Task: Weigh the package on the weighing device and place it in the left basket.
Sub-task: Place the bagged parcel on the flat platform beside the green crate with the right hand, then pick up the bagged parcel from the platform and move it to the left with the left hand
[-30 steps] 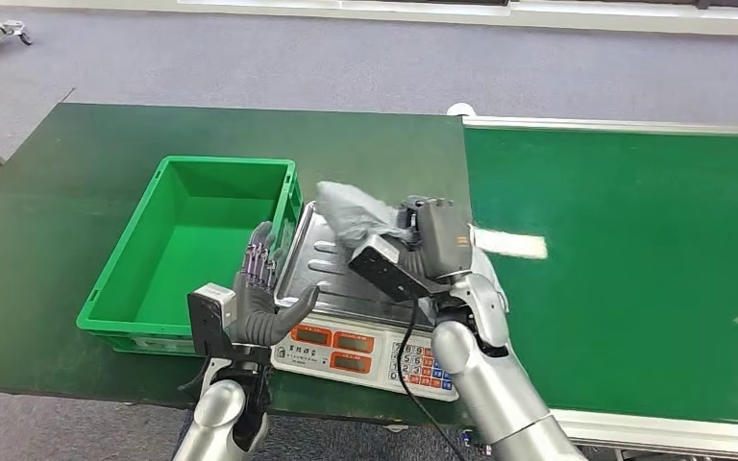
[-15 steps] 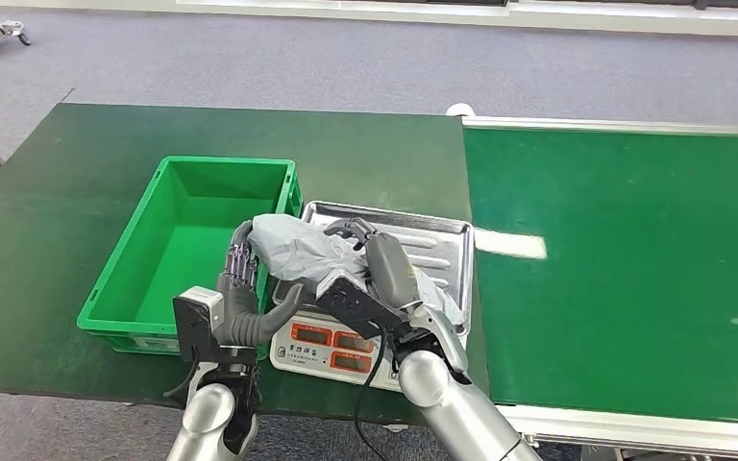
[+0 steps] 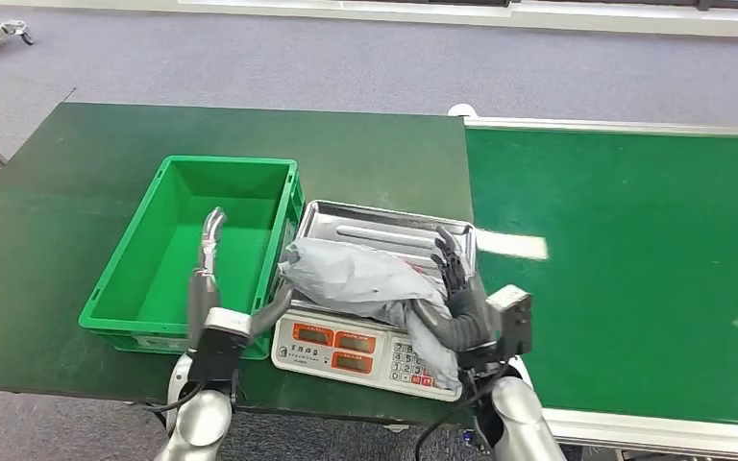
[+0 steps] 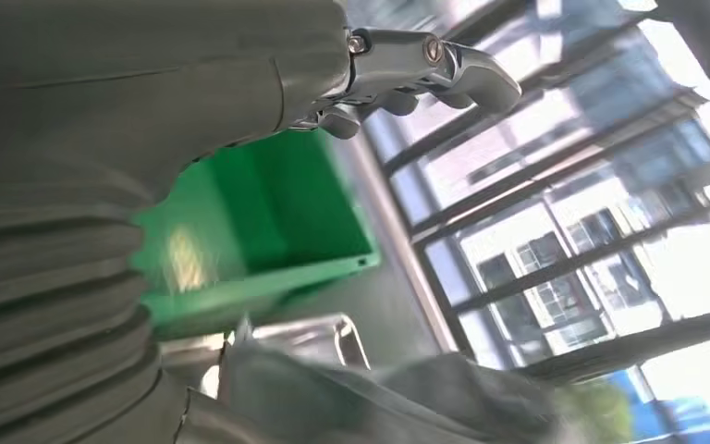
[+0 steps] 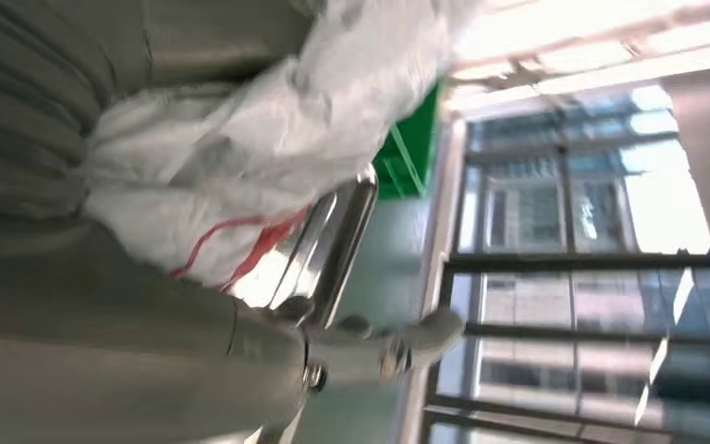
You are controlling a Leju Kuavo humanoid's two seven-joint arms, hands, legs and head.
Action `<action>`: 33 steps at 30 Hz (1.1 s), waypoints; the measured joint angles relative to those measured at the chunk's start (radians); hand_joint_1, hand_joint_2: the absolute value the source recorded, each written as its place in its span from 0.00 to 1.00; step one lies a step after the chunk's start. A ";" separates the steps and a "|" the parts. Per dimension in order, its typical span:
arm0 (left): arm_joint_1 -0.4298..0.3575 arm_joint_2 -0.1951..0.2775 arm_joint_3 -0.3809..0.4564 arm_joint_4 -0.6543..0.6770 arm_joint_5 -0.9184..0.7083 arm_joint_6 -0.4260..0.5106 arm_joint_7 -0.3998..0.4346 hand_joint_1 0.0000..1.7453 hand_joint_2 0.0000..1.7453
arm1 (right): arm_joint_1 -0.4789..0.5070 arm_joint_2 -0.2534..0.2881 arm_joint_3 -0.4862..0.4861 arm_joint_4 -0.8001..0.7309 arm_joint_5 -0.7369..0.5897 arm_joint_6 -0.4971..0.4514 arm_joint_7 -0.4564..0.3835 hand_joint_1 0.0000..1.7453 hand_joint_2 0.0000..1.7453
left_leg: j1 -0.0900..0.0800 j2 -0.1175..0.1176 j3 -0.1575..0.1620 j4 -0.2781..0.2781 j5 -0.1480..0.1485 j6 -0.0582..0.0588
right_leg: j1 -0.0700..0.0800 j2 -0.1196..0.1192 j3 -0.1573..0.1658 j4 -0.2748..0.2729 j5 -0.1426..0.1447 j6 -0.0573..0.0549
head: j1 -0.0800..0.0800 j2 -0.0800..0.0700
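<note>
The grey plastic package (image 3: pixel 356 277) lies across the steel tray (image 3: pixel 384 223) of the weighing scale (image 3: pixel 346 344), its near end hanging over the keypad. My right hand (image 3: pixel 454 300) stands at the package's right end, fingers straight up and apart, palm against the bag. My left hand (image 3: pixel 213 293) is upright over the near right corner of the green basket (image 3: pixel 154 288), fingers spread, thumb reaching toward the package's left end. The right wrist view shows the package (image 5: pixel 268 139) against my palm above the tray (image 5: pixel 333 240). The left wrist view shows the basket (image 4: pixel 268 222) and the package (image 4: pixel 379 398).
The basket sits on a dark green table (image 3: pixel 48 211), close against the scale's left side. A bright green conveyor belt (image 3: pixel 634 269) with a white patch (image 3: pixel 511 245) runs on the right. Grey floor lies beyond.
My right hand brought the package down onto the tray, let go, and swung round to the scale's right side with fingers upright. My left hand drew back toward the basket and its fingers stayed open.
</note>
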 joint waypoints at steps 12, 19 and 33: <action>-0.368 0.118 -0.313 0.573 -0.553 -0.231 -0.023 0.00 1.00 | 0.053 -0.006 -0.152 0.007 -0.045 0.144 -0.019 0.00 1.00 | 0.000 -0.001 0.002 0.000 0.004 0.000 | 0.000 -0.002 0.003 0.000 0.003 0.000 | 0.000 0.000; -0.533 0.114 -0.446 0.794 -0.554 -0.252 -0.099 1.00 1.00 | 0.105 -0.006 -0.196 -0.031 -0.066 0.174 -0.020 0.00 1.00 | -0.002 -0.007 0.008 -0.001 -0.003 0.003 | -0.002 -0.006 0.018 -0.001 -0.008 0.002 | 0.000 0.000; -0.623 0.065 -0.465 0.878 -0.342 -0.303 -0.188 1.00 1.00 | 0.142 0.002 -0.234 -0.090 -0.066 0.189 0.005 0.00 1.00 | -0.002 -0.006 0.010 0.000 0.008 0.002 | -0.002 -0.004 0.013 -0.001 0.006 0.002 | 0.000 0.000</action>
